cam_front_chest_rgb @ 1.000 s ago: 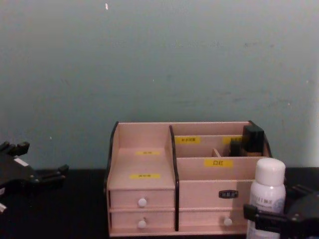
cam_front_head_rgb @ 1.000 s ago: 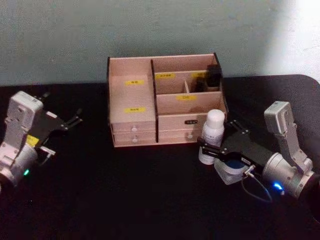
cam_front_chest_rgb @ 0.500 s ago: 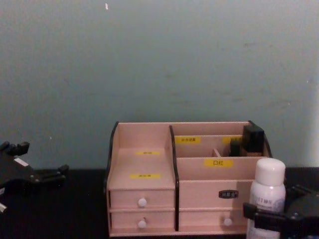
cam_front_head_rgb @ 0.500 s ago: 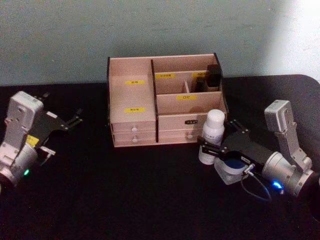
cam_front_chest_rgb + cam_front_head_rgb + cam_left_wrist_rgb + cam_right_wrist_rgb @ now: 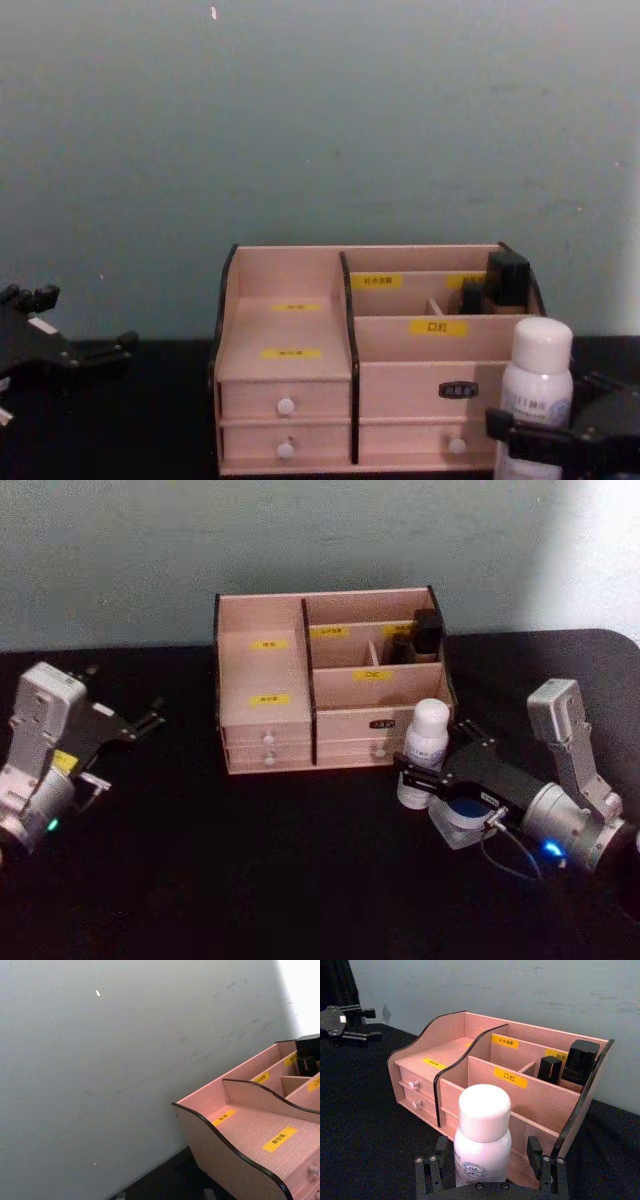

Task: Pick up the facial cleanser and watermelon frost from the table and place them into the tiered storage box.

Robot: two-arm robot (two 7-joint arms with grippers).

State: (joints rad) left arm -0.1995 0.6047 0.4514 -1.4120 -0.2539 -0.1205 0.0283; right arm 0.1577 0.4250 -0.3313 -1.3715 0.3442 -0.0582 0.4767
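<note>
Standing on the black table, the wooden storage box is set with its drawers facing the robot. The right gripper is held low at the box's right front corner, its jaws wide on either side of an upright white bottle, with a gap at each side. The bottle rests on the table, outside the box. The left gripper is parked well to the left, jaws apart. Two dark containers are seen in the rear right compartment.

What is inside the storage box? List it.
In the box, a tall black container and a shorter one stand in a rear right compartment. The other open compartments show nothing, though their walls hide part of the floors. The drawers are shut, contents hidden.
</note>
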